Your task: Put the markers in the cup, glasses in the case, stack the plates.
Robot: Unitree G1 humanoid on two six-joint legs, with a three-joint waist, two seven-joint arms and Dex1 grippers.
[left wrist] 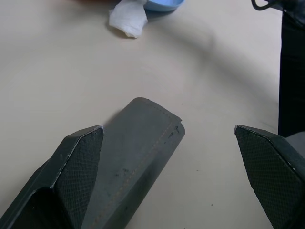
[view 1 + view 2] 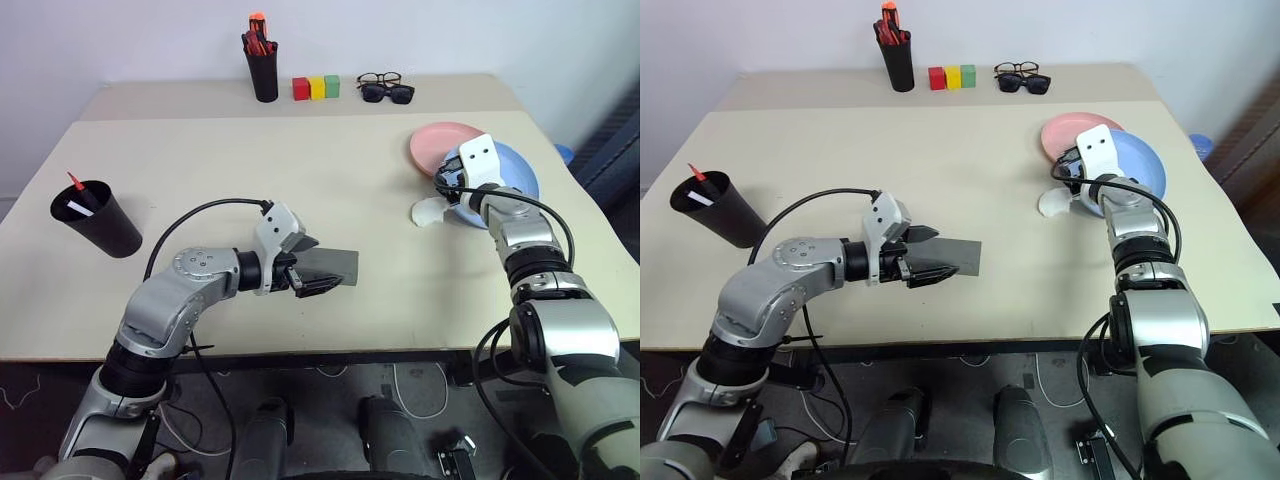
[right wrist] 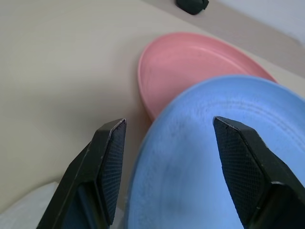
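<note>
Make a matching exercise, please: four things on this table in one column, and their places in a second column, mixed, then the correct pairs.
1. case
2. pink plate
3. cup
4. pen holder

a. partly under the blue plate
b. at the left edge, markers inside
c. between the open fingers of the left gripper
d. at the far side, beside the coloured blocks

Pairs: 1-c, 2-a, 3-b, 4-d

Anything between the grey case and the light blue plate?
Bare tabletop for most of it, in the left eye view; only a white crumpled tissue against the light blue plate. Grey case.
</note>
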